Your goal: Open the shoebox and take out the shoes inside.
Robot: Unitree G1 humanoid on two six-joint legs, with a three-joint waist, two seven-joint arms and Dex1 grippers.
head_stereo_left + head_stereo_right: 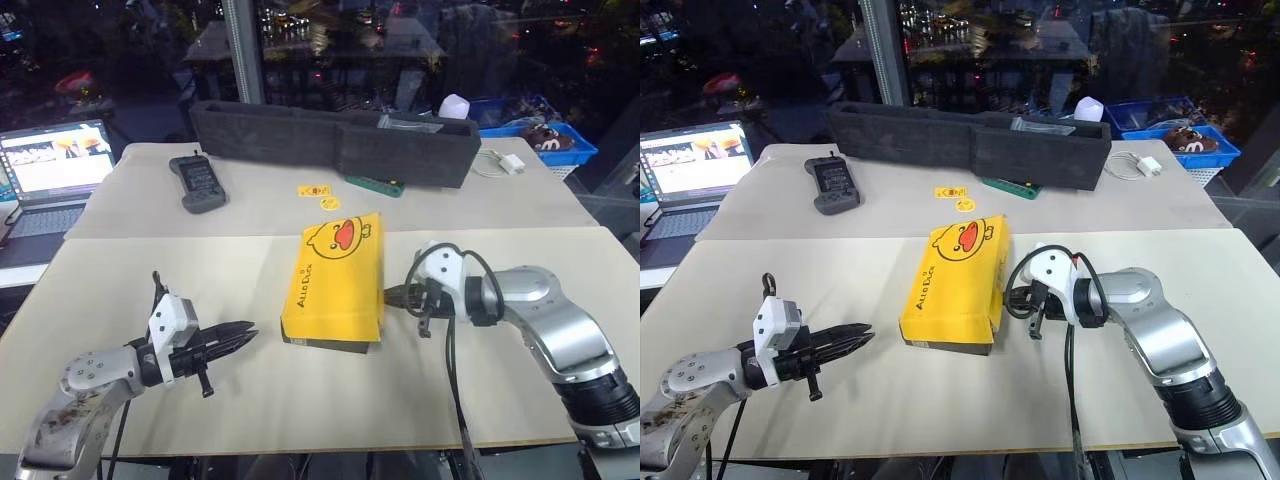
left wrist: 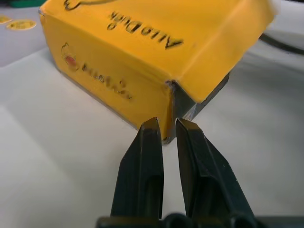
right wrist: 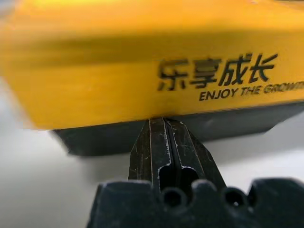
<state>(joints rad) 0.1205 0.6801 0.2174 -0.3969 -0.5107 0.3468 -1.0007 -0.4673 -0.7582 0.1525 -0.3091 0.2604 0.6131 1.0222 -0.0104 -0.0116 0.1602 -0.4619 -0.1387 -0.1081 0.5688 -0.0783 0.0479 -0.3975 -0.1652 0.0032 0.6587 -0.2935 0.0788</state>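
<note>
One rectangular cardboard shoebox (image 1: 335, 280) with a bright yellow lid, cartoon duck face and lettering sits, lid partly lifted at the right side, in the middle of the near pale table (image 1: 150, 270), dark grey sides showing under the lid's edge. Two grippers flank it. The left gripper (image 1: 243, 336) points at the box's near left corner from a short way off, its two black fingers (image 2: 142, 175) almost together with just a slit between them, holding nothing. The right gripper (image 1: 392, 295) is right up at the box's right side; in the right wrist view its two fingers (image 3: 166, 147) are pressed together, tips at the lower edge of the yellow lid. Behind, on the far table: one long black foam tray (image 1: 330, 140), one dark handheld controller (image 1: 200, 182), two small yellow stickers (image 1: 320, 195), one green flat strip (image 1: 375, 185). One open laptop (image 1: 50, 165) is at the far left, one blue crate (image 1: 540, 135) at the far right.
</note>
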